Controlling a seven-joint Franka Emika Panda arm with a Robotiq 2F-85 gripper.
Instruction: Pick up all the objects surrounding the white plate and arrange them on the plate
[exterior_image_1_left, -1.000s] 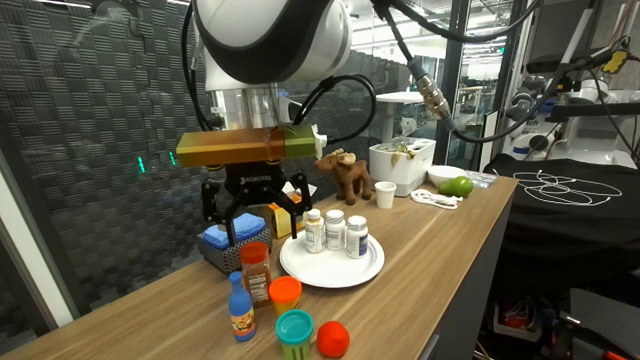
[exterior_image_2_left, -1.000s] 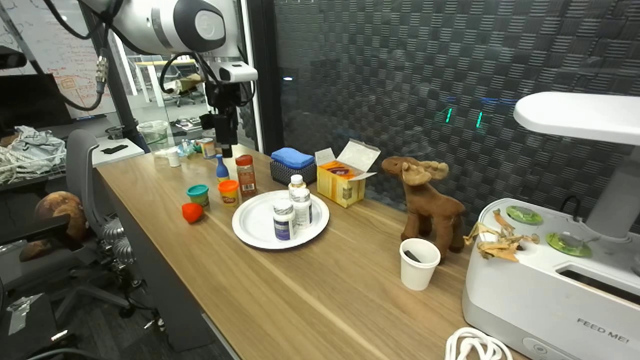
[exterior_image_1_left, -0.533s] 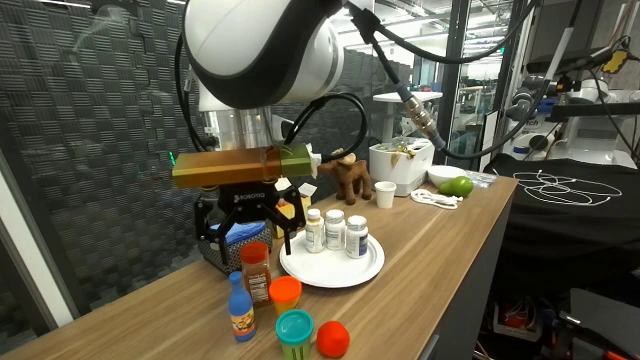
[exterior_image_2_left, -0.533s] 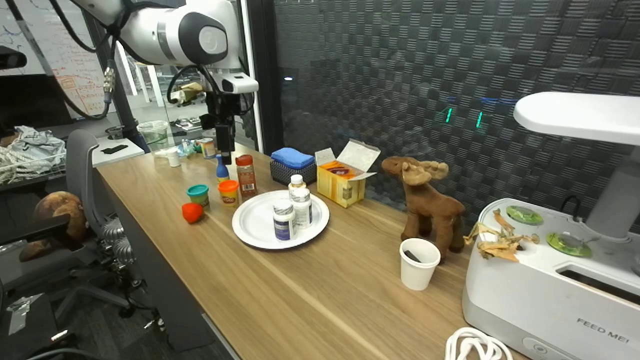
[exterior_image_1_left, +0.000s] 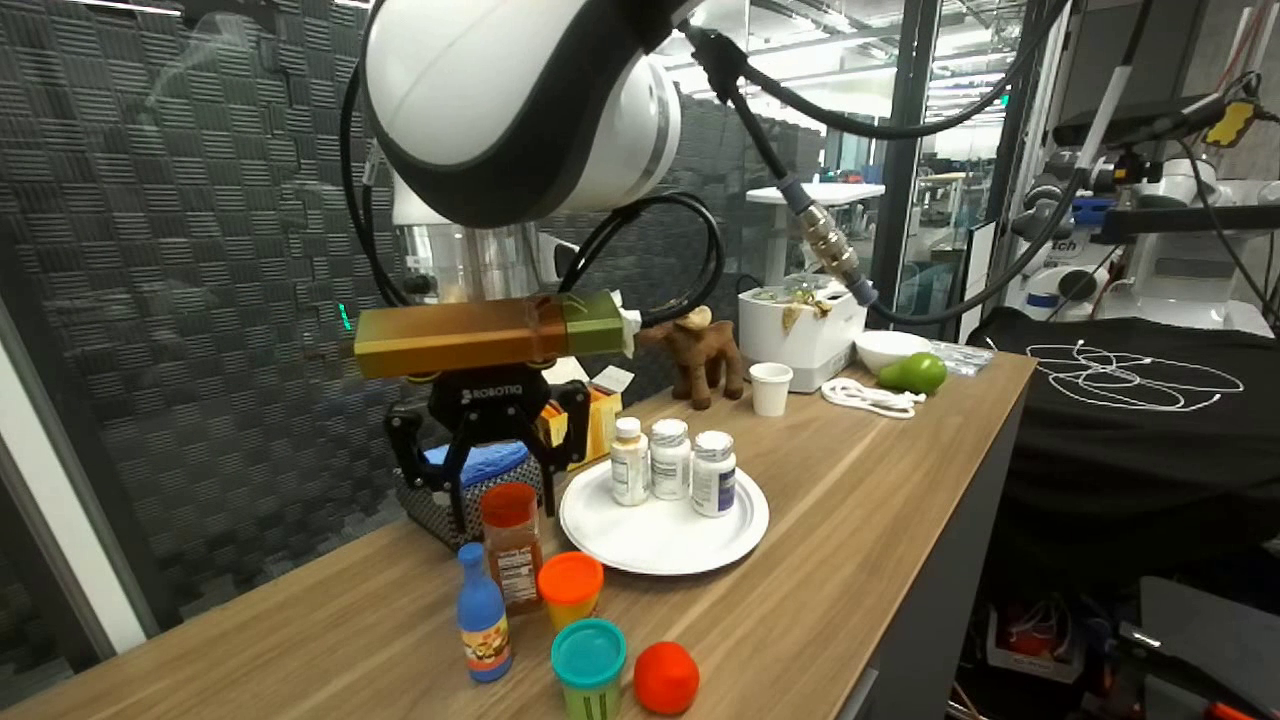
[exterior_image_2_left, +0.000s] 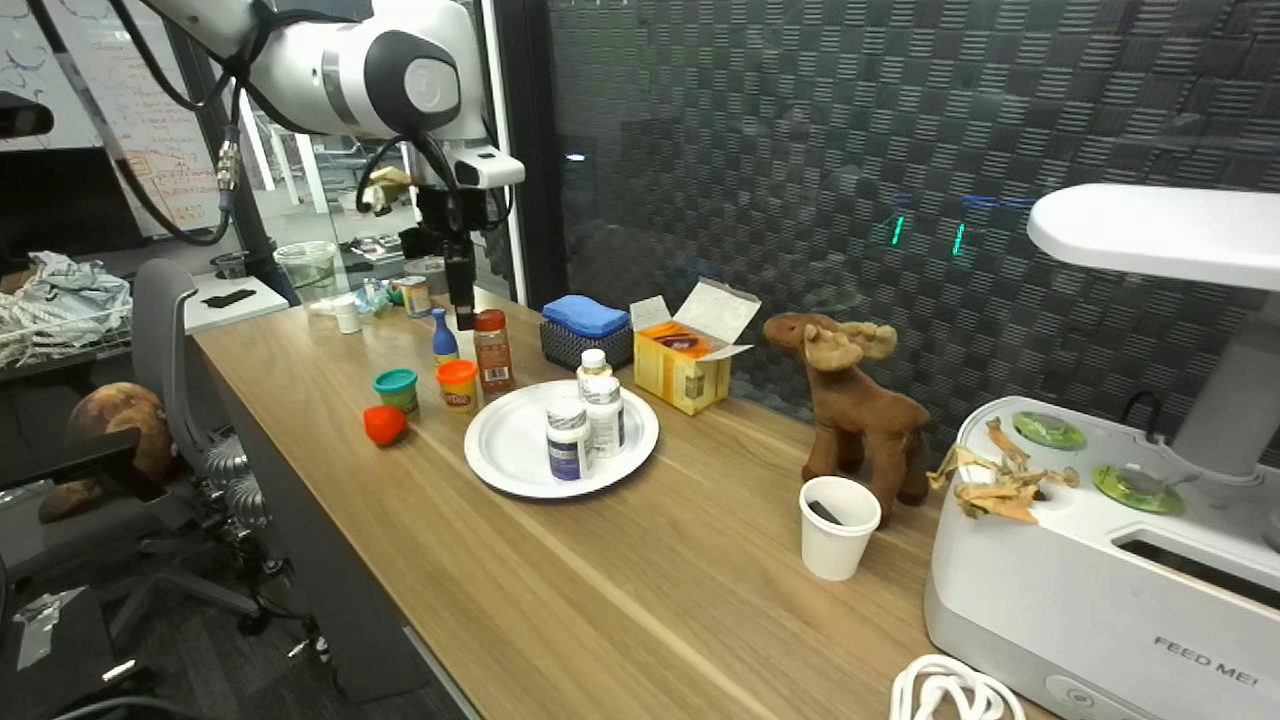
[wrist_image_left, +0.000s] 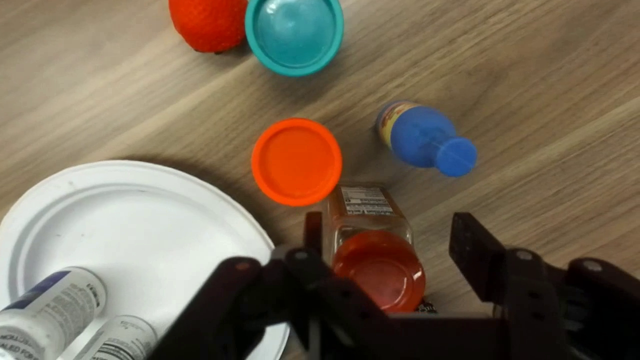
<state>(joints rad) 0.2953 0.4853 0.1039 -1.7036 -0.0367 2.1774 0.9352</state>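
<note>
The wooden surface (exterior_image_2_left: 640, 590) is rather crowded around the red-lidded jar (exterior_image_1_left: 514, 560), which stands upright just beside the white plate (exterior_image_1_left: 650, 545). Very near this jar there is an orange-lidded tub (exterior_image_1_left: 571, 590), and a blue bottle (exterior_image_1_left: 484, 622) stands close as well; a teal-lidded tub (exterior_image_1_left: 589, 668) and a red ball (exterior_image_1_left: 666, 678) are placed next to each other, somewhat farther from it. Three white bottles (exterior_image_1_left: 670, 462) stand together on the plate and occupy a part of it. Behind the plate, in an exterior view, there are a dark basket (exterior_image_2_left: 587, 348) with a blue cloth (exterior_image_2_left: 586, 315) on top and a yellow box (exterior_image_2_left: 683, 378) with its flaps raised; farther along stand a brown toy moose (exterior_image_2_left: 862, 415) and a paper cup (exterior_image_2_left: 836, 545). The arm (exterior_image_1_left: 470, 80) reaches over from above, and the hand (exterior_image_1_left: 504, 521) points straight downward, about at the height of the jar's lid. In the wrist view, its fingers (wrist_image_left: 475, 255) are partly apart, with this lid between them; some space is visible beside the jar, so the hand has hold of nothing.
</note>
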